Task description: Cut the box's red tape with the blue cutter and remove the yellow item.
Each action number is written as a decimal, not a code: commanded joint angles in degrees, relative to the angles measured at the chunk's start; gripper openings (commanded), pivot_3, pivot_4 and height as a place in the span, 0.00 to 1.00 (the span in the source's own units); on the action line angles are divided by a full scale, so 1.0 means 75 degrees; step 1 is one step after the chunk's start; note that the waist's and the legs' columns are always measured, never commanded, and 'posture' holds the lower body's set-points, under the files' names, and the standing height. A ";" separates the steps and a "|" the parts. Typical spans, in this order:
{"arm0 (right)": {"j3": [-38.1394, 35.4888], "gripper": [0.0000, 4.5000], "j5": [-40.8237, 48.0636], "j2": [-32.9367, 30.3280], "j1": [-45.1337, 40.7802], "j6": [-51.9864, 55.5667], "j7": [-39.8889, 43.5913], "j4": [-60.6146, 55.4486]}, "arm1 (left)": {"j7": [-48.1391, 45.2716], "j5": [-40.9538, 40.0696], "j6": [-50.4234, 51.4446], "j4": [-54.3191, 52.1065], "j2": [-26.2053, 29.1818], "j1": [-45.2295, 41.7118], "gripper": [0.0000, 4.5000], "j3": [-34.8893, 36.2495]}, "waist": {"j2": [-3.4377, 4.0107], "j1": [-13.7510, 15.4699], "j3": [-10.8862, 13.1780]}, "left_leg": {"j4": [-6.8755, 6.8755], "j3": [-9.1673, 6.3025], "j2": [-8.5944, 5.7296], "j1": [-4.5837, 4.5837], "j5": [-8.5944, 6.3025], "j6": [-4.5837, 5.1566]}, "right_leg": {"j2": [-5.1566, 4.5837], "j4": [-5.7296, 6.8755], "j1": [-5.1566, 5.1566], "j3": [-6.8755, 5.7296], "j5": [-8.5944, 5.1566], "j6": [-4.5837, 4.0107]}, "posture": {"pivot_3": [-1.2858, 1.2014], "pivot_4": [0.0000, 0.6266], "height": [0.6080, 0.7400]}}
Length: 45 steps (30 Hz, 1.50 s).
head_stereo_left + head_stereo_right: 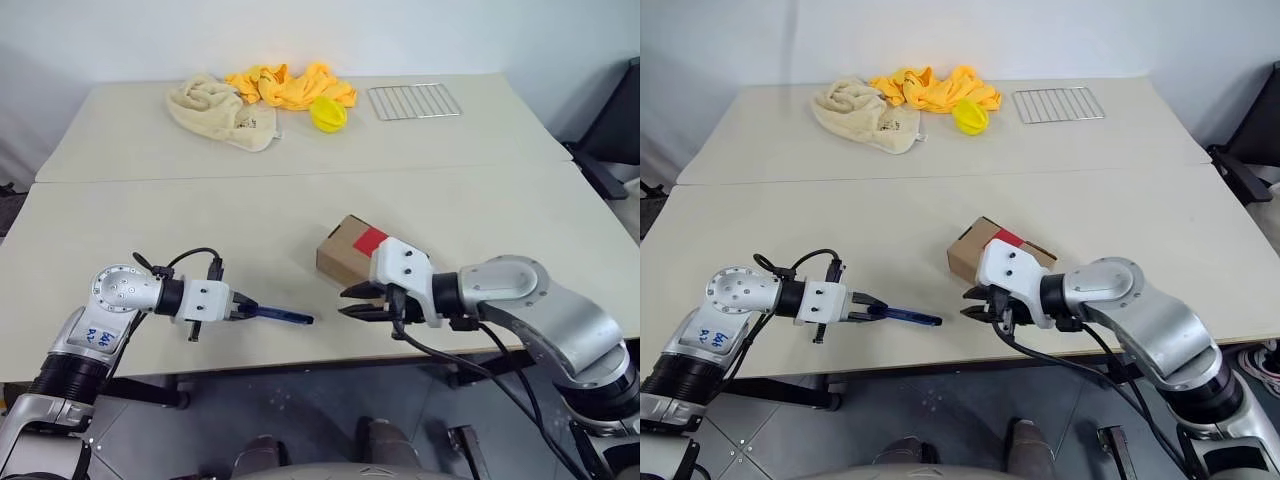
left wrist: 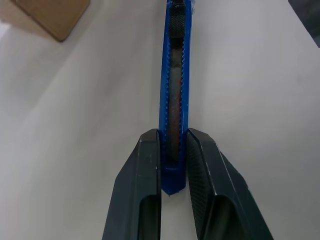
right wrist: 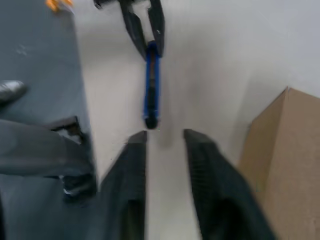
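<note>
While the left gripper (image 1: 240, 309) pinches the blue cutter (image 1: 283, 315) by its nose near the table's (image 1: 150, 220) front edge, the right gripper (image 1: 355, 305), fingers parted around nothing, points left toward it. Just behind sits the box (image 1: 345, 250) with its red tape (image 1: 370, 240).

The right claw (image 1: 977, 306) and its white wrist housing cover the near lower part of the box (image 1: 345, 250), and part of the red tape (image 1: 370, 240) just behind the claw is hidden too. In the right wrist view that claw's fingers (image 3: 134, 170) are smeared by blur, with the box cut off at the picture's edge beside them. In the left wrist view the blue cutter (image 2: 174, 90) runs forward out of the left claw (image 2: 173, 165) past the frame's edge, so its tail is unseen.
</note>
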 commanded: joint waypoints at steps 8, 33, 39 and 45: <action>0.1501 0.01 -0.1456 0.1138 -0.0375 -0.1511 -0.0374 0.1327 | -0.0108 0.0295 0.0376 -0.0479 0.0113 0.0320 0.09 -0.0318 | 0.0000 -0.0012 0.0000 | -0.0001 0.0002 0.0000 0.0003 0.0000 0.0000 | 0.0000 0.0000 0.0002 -0.0002 0.0000 0.0000 | 0.52 0.24 1.00; 0.2048 0.01 -0.2414 0.1256 0.0276 -0.2803 0.0728 0.1745 | -0.0234 0.0462 0.1762 -0.1681 0.0230 0.0673 0.09 -0.0666 | 0.0001 0.0001 -0.0002 | 0.0000 0.0001 0.0000 0.0018 0.0000 0.0001 | 0.0000 -0.0002 0.0018 -0.0005 0.0000 0.0000 | 0.52 0.24 1.00; 0.1944 0.01 -0.2487 0.1404 0.0254 -0.2851 0.0755 0.1856 | -0.0259 0.0439 0.1747 -0.1778 0.0283 0.0762 0.09 -0.0670 | 0.0002 -0.0006 -0.0003 | -0.0001 0.0001 0.0000 0.0021 0.0000 0.0001 | 0.0000 -0.0002 0.0019 -0.0005 0.0000 0.0000 | 0.52 0.24 1.00; 0.2075 0.01 -0.2657 0.1611 0.0330 -0.3108 0.0707 0.2185 | -0.0290 0.0401 0.1697 -0.1846 0.0301 0.0829 0.09 -0.0688 | 0.0004 -0.0007 -0.0004 | -0.0001 0.0000 0.0000 0.0023 0.0000 0.0001 | 0.0000 0.0000 0.0020 -0.0005 0.0000 0.0000 | 0.52 0.24 1.00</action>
